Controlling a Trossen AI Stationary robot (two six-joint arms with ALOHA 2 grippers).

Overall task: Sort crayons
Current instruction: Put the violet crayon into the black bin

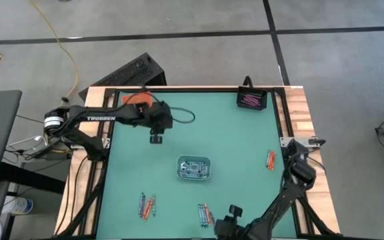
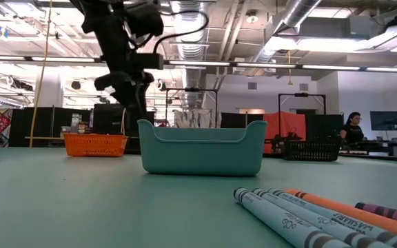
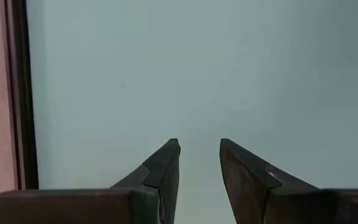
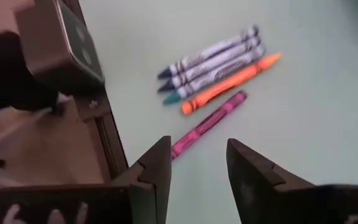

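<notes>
Crayons lie in groups on the green mat. Near the front edge, several grey-blue crayons (image 4: 213,55), an orange one (image 4: 232,83) and a pink one (image 4: 209,124) lie side by side (image 1: 204,213). My right gripper (image 4: 197,162) hovers open just short of the pink crayon, touching nothing. More crayons lie at the front left (image 1: 147,205) and at the right (image 1: 271,159). My left gripper (image 1: 156,139) stands open over bare mat (image 3: 199,146), near the orange tray (image 1: 139,99).
A teal tray (image 1: 194,168) with crayons in it stands at the mat's middle. A black tray (image 1: 251,100) holding purple crayons sits at the far right corner. A dark frame rail (image 4: 107,143) runs beside the front crayons. Bare mat lies between the trays.
</notes>
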